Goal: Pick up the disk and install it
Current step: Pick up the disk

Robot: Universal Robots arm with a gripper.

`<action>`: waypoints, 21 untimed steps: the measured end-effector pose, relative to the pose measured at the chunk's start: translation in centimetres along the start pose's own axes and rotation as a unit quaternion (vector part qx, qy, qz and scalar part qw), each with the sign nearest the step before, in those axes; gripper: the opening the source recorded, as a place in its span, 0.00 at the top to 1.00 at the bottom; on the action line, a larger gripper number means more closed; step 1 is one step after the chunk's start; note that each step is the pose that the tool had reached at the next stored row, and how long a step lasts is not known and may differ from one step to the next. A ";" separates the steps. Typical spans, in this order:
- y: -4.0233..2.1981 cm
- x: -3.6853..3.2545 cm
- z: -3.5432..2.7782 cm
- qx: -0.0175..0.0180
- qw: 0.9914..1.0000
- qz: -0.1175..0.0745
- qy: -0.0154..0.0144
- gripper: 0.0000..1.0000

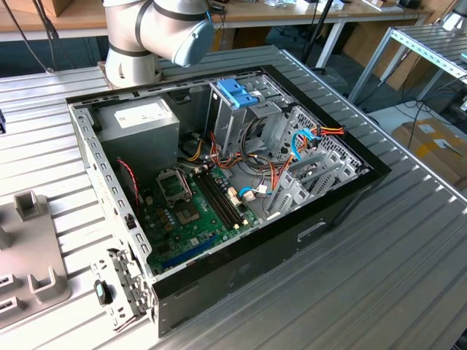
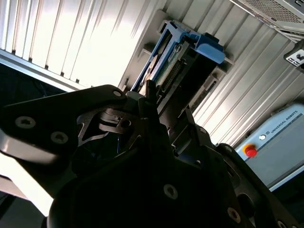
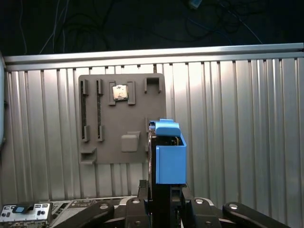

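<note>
A ribbed metal table [image 1: 379, 240] carries one open computer case [image 1: 241, 182] and one grey tray [image 3: 118, 118]. One disk [image 3: 170, 156] is held on edge above the tray's border in both wrist views, a thin grey slab in a light-blue plastic carrier. The claw [image 3: 163, 192] is narrowed around the disk's near end, gripping it.

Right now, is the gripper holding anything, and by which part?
Yes. The gripper is shut on the disk, which is edge-on in the first wrist view. It is clamped by its flat sides at the end away from the blue plastic end.
</note>
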State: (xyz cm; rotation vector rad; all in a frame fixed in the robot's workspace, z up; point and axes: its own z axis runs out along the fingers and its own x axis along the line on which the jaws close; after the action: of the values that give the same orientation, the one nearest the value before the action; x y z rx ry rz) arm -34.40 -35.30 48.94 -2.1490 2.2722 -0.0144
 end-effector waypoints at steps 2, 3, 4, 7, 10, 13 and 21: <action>-0.40 -0.02 0.01 0.000 1.000 0.000 0.000 0.65; -0.69 -0.04 0.01 0.000 1.000 0.000 0.000 0.65; -0.85 -0.05 0.01 0.000 1.000 0.000 0.000 0.65; -1.44 -0.08 0.02 0.000 1.000 0.000 0.000 0.65; -2.00 -0.11 0.03 0.000 1.000 0.000 0.000 0.65; -2.48 -0.14 0.04 0.000 1.000 0.000 0.000 0.65; -3.98 -0.22 0.07 0.000 1.000 0.000 0.000 0.65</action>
State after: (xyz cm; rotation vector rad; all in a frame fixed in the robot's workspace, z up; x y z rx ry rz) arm -30.41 -35.30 48.94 -2.1491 2.2721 -0.0144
